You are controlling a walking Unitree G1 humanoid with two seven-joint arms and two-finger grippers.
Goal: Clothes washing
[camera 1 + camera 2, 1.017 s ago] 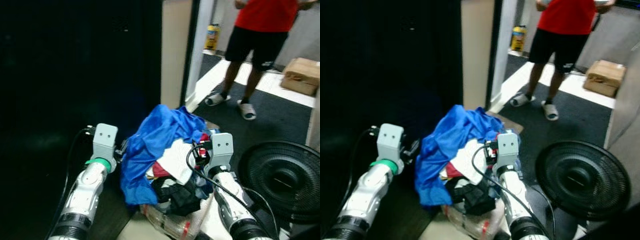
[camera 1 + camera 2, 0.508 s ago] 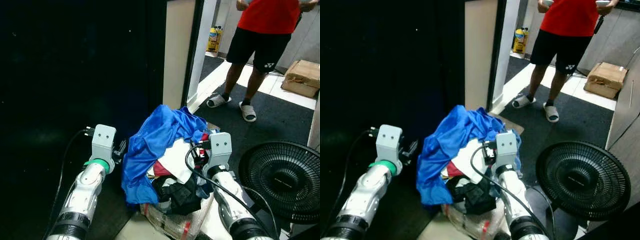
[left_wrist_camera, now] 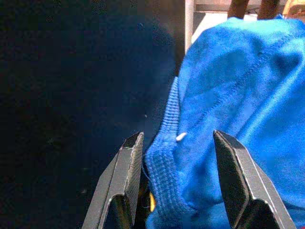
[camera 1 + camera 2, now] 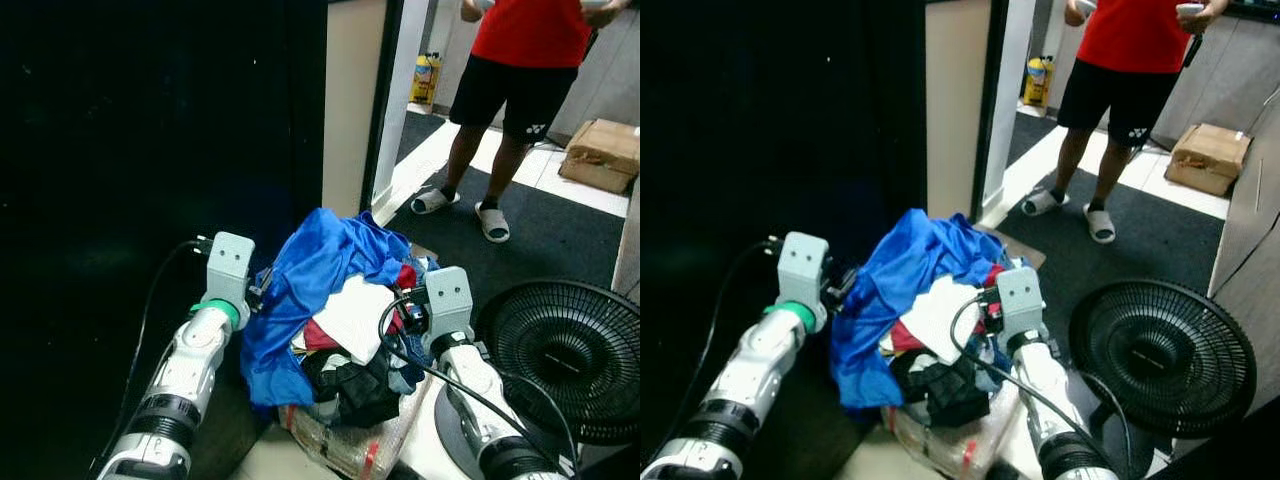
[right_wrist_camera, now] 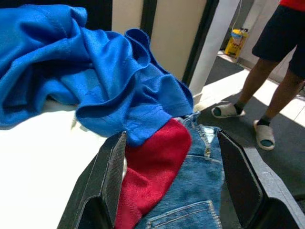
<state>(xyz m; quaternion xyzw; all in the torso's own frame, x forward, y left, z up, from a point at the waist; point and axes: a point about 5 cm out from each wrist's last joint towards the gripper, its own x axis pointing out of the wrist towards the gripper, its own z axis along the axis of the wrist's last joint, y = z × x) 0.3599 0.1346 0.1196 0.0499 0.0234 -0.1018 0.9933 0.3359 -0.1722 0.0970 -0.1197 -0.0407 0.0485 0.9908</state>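
Since the earlier frame the left gripper (image 3: 177, 183) has been brought in against the heap. Its fingers are spread, with the ribbed hem of the blue garment (image 4: 315, 270) between them, apparently so the garment can be gripped. The right gripper (image 5: 169, 181) is held open over red cloth (image 5: 155, 160) and jeans (image 5: 195, 191). Beyond, a person (image 4: 520, 60) is seen standing.

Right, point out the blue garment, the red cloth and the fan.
blue garment (image 4: 310, 275): left eye view, on its draped upper folds.
red cloth (image 5: 155, 164): right wrist view, on its fuzzy middle.
fan (image 4: 1165, 350): right eye view, on its grille hub.
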